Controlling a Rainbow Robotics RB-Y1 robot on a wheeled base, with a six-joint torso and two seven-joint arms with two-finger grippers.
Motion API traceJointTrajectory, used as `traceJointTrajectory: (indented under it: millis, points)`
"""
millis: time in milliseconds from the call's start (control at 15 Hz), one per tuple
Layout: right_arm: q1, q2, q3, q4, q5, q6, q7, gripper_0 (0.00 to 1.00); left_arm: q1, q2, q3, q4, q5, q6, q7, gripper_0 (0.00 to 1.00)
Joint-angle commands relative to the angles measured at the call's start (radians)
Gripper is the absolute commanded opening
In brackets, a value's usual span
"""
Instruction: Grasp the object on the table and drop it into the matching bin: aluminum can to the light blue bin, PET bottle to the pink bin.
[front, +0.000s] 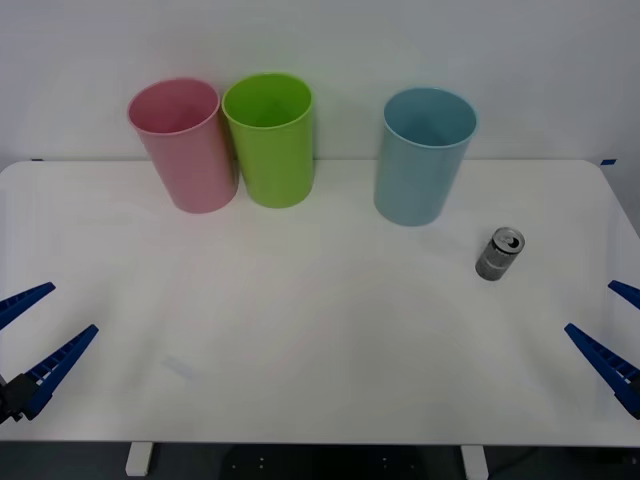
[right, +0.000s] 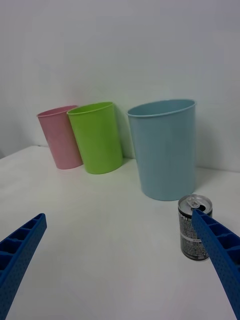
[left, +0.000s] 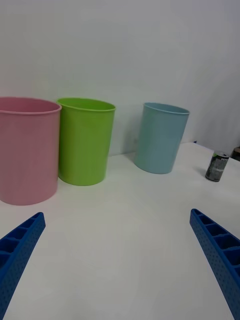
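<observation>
Aluminum can (front: 499, 254) stands upright on the table (front: 320, 380), at 4 o'clock from light blue bin (front: 424, 155); right gripper (front: 612, 338), wide open and empty, is nearer, can at its 10 o'clock; left gripper (front: 35, 330) likewise open, empty.

The can (front: 499, 254) is metal with a shiny top; the three bins look smooth plastic; the tabletop (front: 300, 340) is smooth white.

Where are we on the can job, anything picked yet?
Nothing done yet: the aluminum can stands upright on the table, beside the light blue bin. Nothing in hand: the right pincer and left pincer wait open at the near edge. Grasp and drop remain.
</observation>
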Motion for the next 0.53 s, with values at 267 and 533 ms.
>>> traceJointTrajectory:
  millis: [267, 533]
  points:
    - [0.022, 0.030, -0.012, 0.020, -0.012, 0.002, 0.000, 1.00, 0.000, 0.000, 0.000, 0.000, 0.000, 0.000, 0.000, 1.00]
    - [0.030, 0.026, -0.006, 0.015, -0.010, 0.019, 0.009, 1.00, 0.000, 0.000, 0.000, 0.000, 0.000, 0.000, 0.000, 1.00]
